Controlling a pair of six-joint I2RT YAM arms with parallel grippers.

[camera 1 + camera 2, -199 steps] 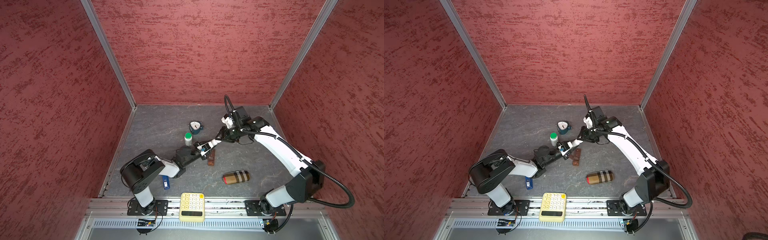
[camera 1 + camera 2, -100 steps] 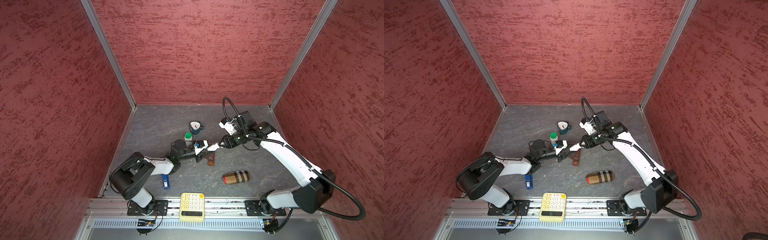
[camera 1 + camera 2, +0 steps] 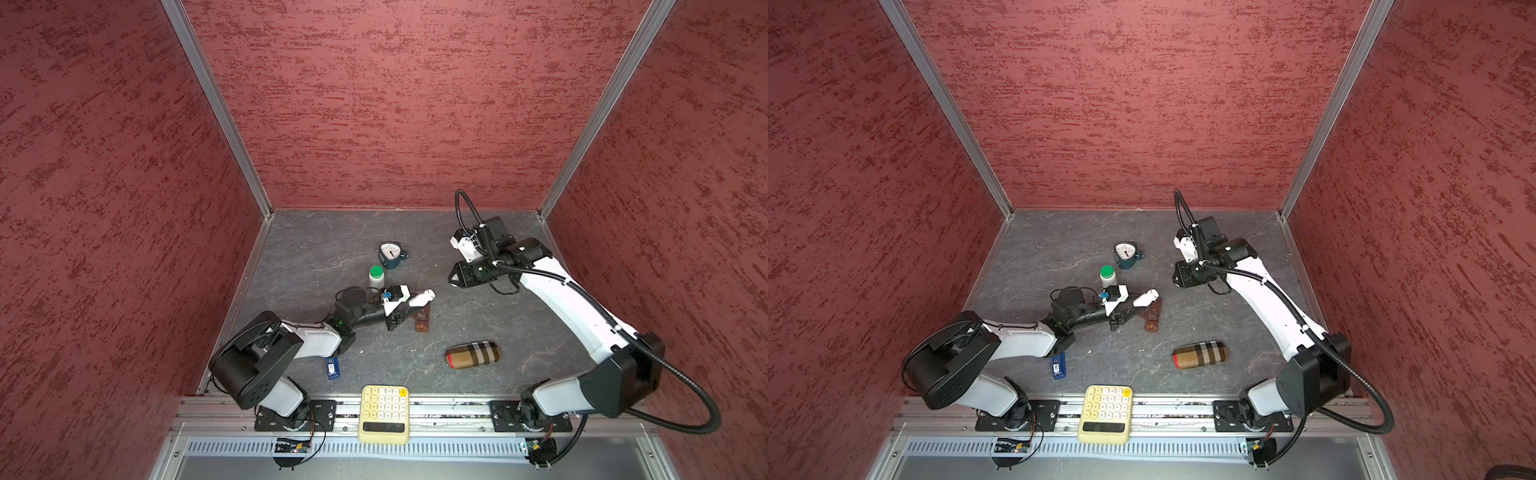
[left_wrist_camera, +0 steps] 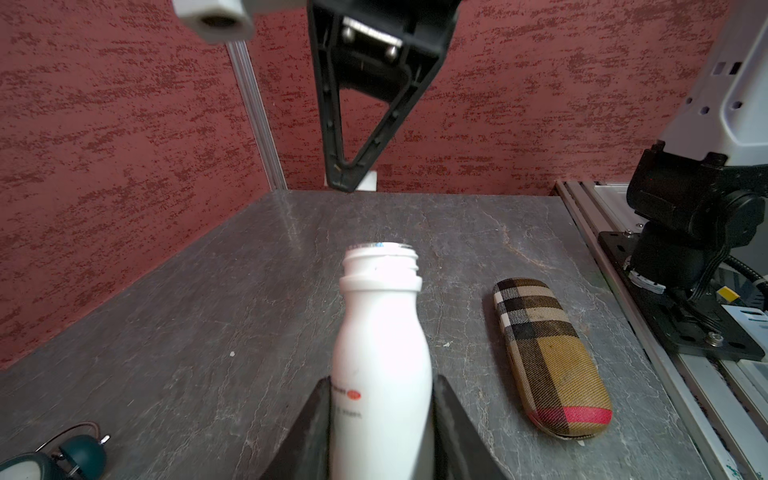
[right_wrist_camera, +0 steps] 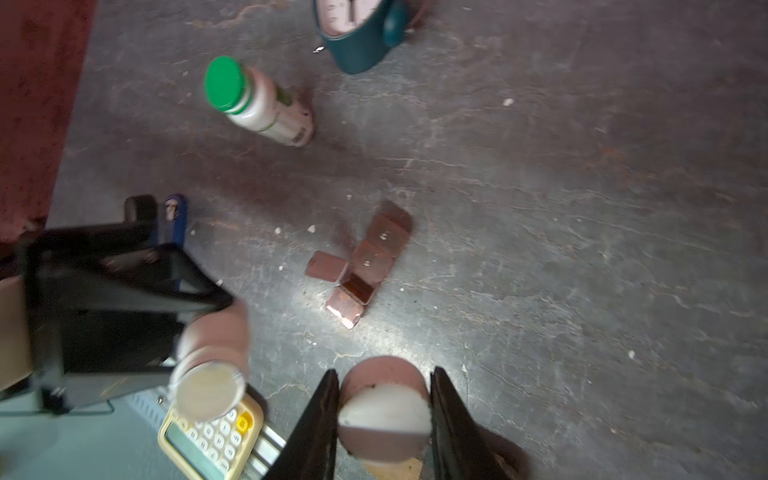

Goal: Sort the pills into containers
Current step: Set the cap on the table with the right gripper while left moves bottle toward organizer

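Bottle's open, cap's off, one in each hand!
The left hand (image 3: pixel 406 308) is clamped round the white bottle (image 4: pixel 380 332), neck bare, held low over the bench (image 3: pixel 316 249). The right hand (image 3: pixel 453 277), close by, pinches the round cap (image 5: pixel 384 411). The brown compartment strip (image 5: pixel 372 255) lies flat on the bench near the bottle's mouth, just beside the left hand, two lids flipped open.

Three red, mottled walls (image 3: pixel 374 104) enclose a dark grey, stone-veined bench (image 3: pixel 316 249). Aluminium corner posts (image 3: pixel 215 104) join them, and an aluminium rail (image 3: pixel 449 409) lines the near edge.
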